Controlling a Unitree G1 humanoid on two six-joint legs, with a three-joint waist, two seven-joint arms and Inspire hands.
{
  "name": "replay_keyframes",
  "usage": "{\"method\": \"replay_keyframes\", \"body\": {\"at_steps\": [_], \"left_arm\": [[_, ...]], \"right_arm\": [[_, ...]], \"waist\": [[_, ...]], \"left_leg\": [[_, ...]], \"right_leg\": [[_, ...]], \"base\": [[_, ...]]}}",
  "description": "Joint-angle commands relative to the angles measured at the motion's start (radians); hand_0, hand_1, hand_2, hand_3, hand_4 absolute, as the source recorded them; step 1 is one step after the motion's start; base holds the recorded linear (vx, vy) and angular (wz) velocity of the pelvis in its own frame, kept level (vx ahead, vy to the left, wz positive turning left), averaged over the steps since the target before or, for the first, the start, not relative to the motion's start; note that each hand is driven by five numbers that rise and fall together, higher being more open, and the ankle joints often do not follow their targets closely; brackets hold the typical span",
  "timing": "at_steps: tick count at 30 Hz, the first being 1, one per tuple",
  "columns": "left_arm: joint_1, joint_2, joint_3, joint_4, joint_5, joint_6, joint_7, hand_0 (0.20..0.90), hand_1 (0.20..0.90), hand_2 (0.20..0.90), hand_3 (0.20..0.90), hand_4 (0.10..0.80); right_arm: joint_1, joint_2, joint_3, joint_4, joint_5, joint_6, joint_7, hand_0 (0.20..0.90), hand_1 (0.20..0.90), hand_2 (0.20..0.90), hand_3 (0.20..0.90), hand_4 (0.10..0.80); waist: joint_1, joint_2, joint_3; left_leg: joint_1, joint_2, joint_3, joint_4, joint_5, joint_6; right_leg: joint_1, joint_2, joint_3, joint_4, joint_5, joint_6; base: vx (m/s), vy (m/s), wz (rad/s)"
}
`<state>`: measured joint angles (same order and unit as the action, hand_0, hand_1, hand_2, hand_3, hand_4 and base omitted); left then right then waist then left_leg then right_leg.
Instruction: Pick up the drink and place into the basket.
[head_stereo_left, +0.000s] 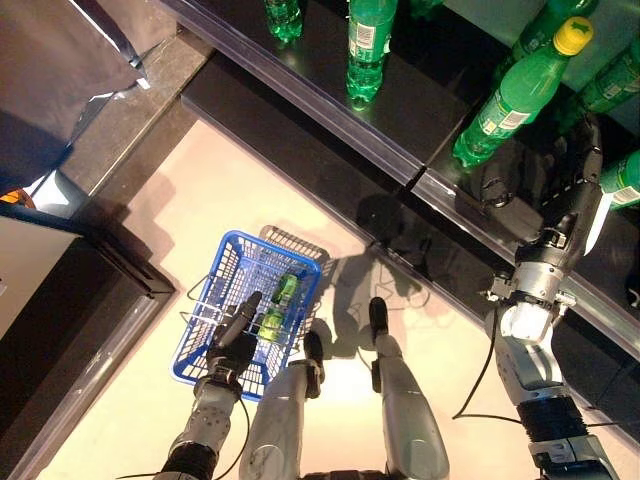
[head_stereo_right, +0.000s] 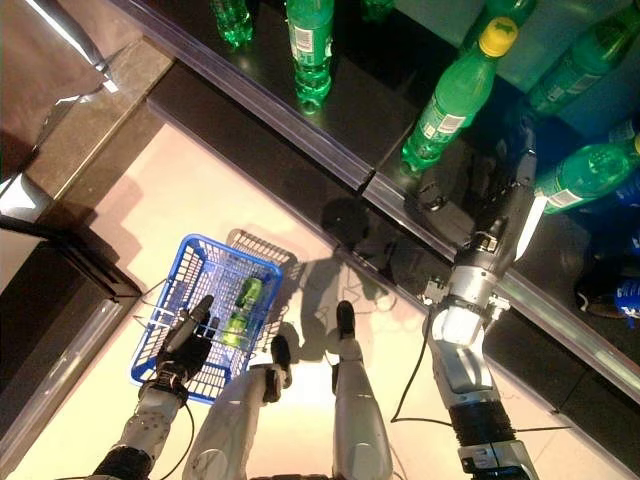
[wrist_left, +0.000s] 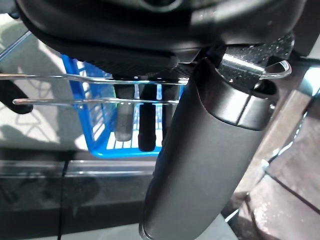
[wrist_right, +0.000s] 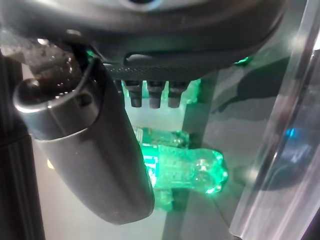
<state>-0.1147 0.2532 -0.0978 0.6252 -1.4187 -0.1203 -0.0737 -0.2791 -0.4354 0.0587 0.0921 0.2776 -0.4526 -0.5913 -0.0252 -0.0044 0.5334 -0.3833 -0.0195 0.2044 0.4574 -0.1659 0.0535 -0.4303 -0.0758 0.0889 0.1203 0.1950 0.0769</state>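
A blue wire basket (head_stereo_left: 300, 262) hangs low at my left, and two green drinks (head_stereo_left: 279, 305) lie inside it. My left hand (head_stereo_left: 235, 340) is closed around its handles with bent fingers. The basket's metal handles (wrist_left: 60, 90) run across those fingers (wrist_left: 146, 125). My right hand (head_stereo_left: 572, 195) reaches onto the dark shelf with its fingers extended and open. It is just right of a green bottle with a yellow cap (head_stereo_left: 510, 105). In the right wrist view a green bottle (wrist_right: 185, 167) shows past the thumb (wrist_right: 90, 150), apart from the fingers.
More green bottles stand on the shelf (head_stereo_left: 368, 40) (head_stereo_left: 284, 15), and one (head_stereo_left: 622, 180) is right of my right hand. The shelf's metal front edge (head_stereo_left: 330, 110) runs diagonally. A dark counter (head_stereo_left: 60, 300) and a grey bag (head_stereo_left: 60, 60) are at the left.
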Motion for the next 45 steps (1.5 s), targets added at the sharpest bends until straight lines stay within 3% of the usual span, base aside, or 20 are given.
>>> {"method": "replay_keyframes", "body": {"at_steps": [1,9,15,30,45], "left_arm": [[0.025,0.090,0.083,-0.169,0.017,-0.041,-0.069,0.300,0.300,0.300,0.200,0.100],[-0.011,0.110,0.095,-0.159,0.020,-0.015,-0.070,0.300,0.300,0.300,0.200,0.100],[-0.016,0.103,0.087,-0.165,0.033,-0.021,-0.065,0.300,0.300,0.300,0.200,0.100],[-0.051,0.103,0.075,-0.174,0.013,-0.045,-0.081,0.300,0.300,0.300,0.200,0.100],[-0.071,0.110,0.066,-0.177,-0.003,-0.039,-0.082,0.300,0.300,0.300,0.200,0.100]], "right_arm": [[-0.109,-0.075,-0.081,-0.087,-0.003,-0.045,-0.029,0.900,0.900,0.900,0.900,0.800],[-0.152,-0.105,-0.081,-0.046,0.021,-0.018,-0.044,0.900,0.900,0.900,0.900,0.800],[-0.164,-0.112,-0.090,-0.046,0.026,-0.001,-0.043,0.900,0.900,0.900,0.900,0.800],[-0.302,-0.188,-0.108,0.049,0.072,0.030,-0.042,0.900,0.900,0.900,0.900,0.800],[-0.435,-0.268,-0.092,0.133,0.143,0.076,0.027,0.900,0.900,0.900,0.900,0.800]], "waist": [[0.031,0.017,-0.013],[0.046,0.023,-0.013],[0.049,0.029,-0.013],[0.053,0.042,-0.013],[0.066,0.043,-0.013]], "left_leg": [[-0.038,-0.060,-0.125,0.020,-0.003,-0.006],[-0.099,-0.067,-0.132,0.147,-0.075,0.004],[-0.137,-0.078,-0.145,0.195,-0.094,0.004],[-0.243,-0.088,-0.159,0.186,-0.055,0.000],[-0.290,-0.093,-0.167,0.185,-0.045,0.006]], "right_leg": [[0.105,0.035,-0.118,0.093,-0.192,-0.011],[0.055,0.040,-0.149,0.210,-0.255,-0.028],[0.000,0.055,-0.158,0.290,-0.283,-0.040],[-0.153,0.083,-0.140,0.385,-0.298,-0.050],[-0.235,0.074,-0.140,0.443,-0.306,-0.045]], "base": [[0.049,-0.024,0.00],[0.019,-0.012,0.08],[0.009,0.001,-0.03],[0.001,0.002,-0.01],[-0.002,0.002,0.00]]}}
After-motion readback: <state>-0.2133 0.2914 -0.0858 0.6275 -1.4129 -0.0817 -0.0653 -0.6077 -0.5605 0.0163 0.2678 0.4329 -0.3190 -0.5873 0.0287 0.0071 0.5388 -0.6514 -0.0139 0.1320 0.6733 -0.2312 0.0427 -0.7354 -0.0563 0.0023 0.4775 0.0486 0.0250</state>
